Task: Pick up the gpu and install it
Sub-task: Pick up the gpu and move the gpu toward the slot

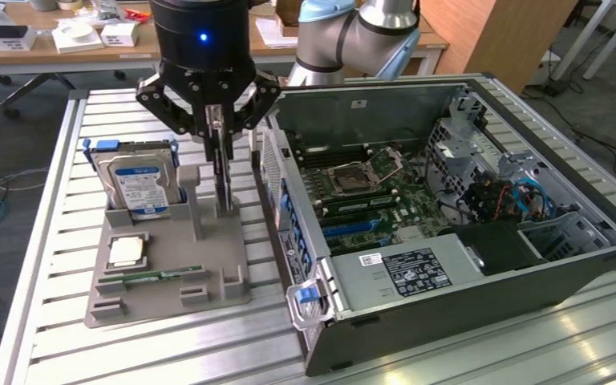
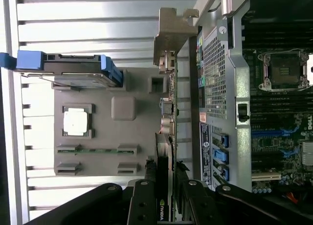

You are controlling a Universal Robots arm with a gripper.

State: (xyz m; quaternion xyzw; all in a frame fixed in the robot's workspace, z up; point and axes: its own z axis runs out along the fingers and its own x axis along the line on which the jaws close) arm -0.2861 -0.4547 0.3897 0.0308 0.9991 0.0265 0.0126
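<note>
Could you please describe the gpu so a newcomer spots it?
Beside the open case, on the exterior view's left, sits a grey holder. The gpu hangs on edge above it, in the gripper. Unlike the blue-labelled drive, it is a thin card with a metal bracket.

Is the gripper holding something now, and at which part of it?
Yes, the gripper is closed on the graphics card, gripping its upper edge; the card hangs upright above the gray stand.
</note>
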